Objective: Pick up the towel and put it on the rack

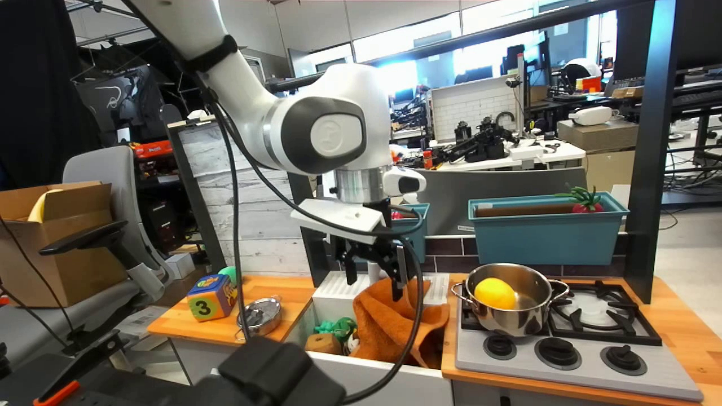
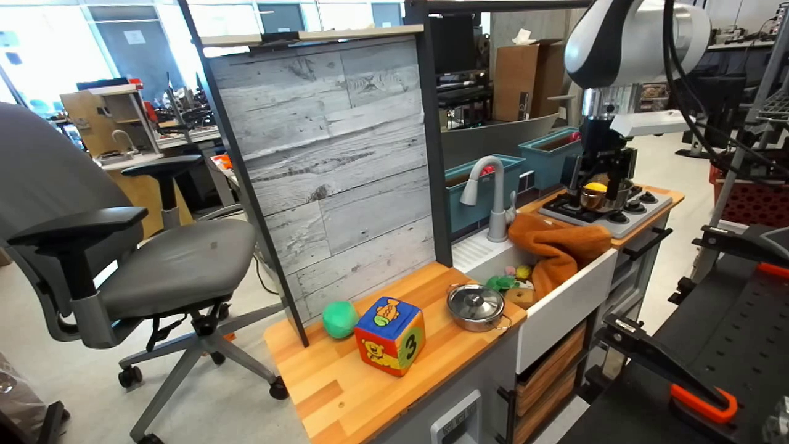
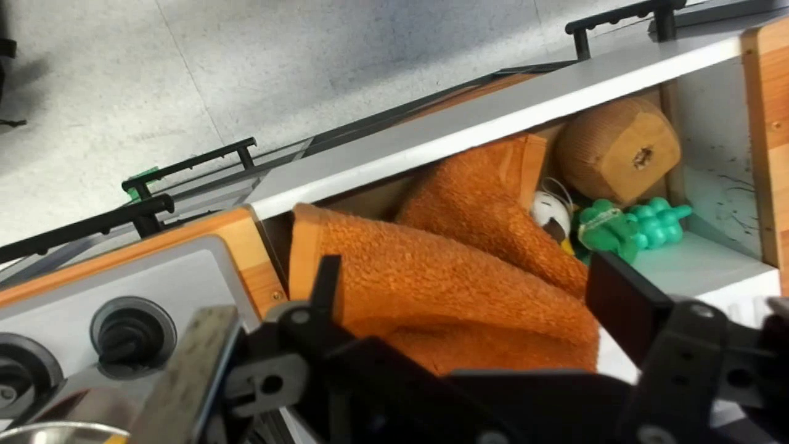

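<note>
The orange towel (image 1: 383, 327) lies bunched in the white sink basin and over its stove-side edge, as both exterior views show (image 2: 558, 246). It fills the middle of the wrist view (image 3: 444, 265). My gripper (image 1: 374, 285) points down above the towel with its fingers wide apart and nothing between them. In the wrist view the fingertips (image 3: 471, 290) stand on either side of the towel. In an exterior view the gripper (image 2: 596, 185) appears higher than the towel, with a gap. I cannot tell which thing is the rack; a dark bar (image 1: 451, 42) spans the top of the kitchen frame.
A steel pot (image 1: 510, 324) with a yellow fruit stands on the stove (image 1: 586, 361) beside the sink. Toys (image 3: 629, 228) lie in the sink. A grey faucet (image 2: 498, 197) rises behind it. A lidded pan (image 2: 476, 306) and picture cube (image 2: 390, 336) sit on the counter.
</note>
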